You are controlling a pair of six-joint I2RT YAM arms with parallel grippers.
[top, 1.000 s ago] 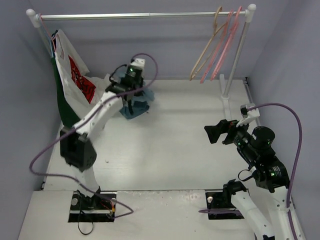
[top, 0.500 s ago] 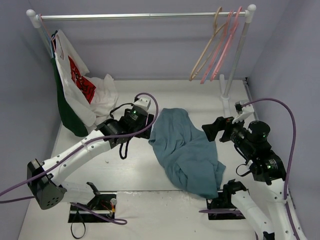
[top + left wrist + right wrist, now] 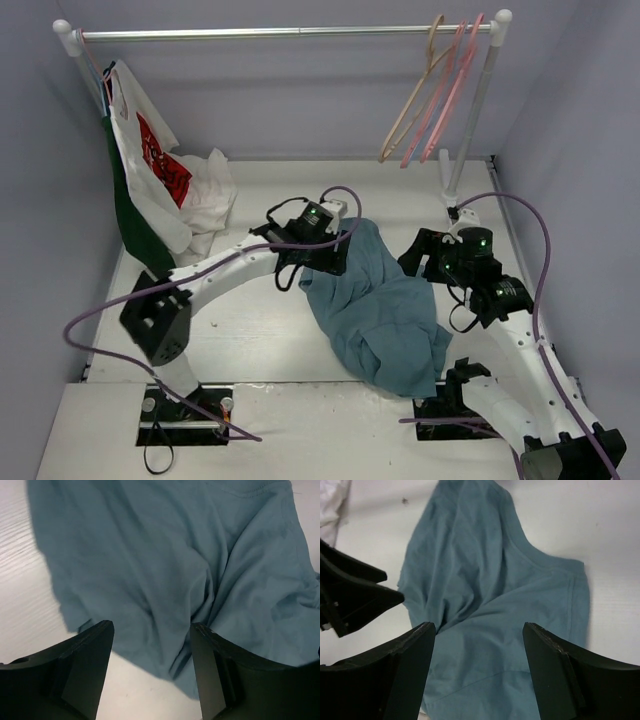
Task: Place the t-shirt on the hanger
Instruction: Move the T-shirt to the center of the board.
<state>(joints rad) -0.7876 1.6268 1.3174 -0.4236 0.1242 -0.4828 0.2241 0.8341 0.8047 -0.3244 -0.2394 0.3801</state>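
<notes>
The teal-blue t-shirt [image 3: 375, 310] lies crumpled on the table, running from the middle toward the near edge. My left gripper [image 3: 325, 258] hovers open over its upper left edge. In the left wrist view the cloth [image 3: 175, 555] fills most of the frame, and the left gripper [image 3: 151, 627] has nothing between its fingers. My right gripper [image 3: 420, 255] stands open just right of the shirt's upper part. The right wrist view has the shirt [image 3: 490, 605] under the open right gripper [image 3: 479, 626]. The beige hanger [image 3: 415, 95] hangs on the rail at the back right.
A metal rail [image 3: 280, 32] spans the back, its right post [image 3: 470, 110] standing on the table. Pink hangers [image 3: 450, 90] hang beside the beige one. A white garment with red print [image 3: 150, 140] and a dark green garment [image 3: 130, 215] hang at the left, above crumpled white cloth [image 3: 205, 190].
The left gripper carried the t-shirt from the back left, let it go on the middle of the table and now hovers at its edge. The right arm moved in toward the shirt.
</notes>
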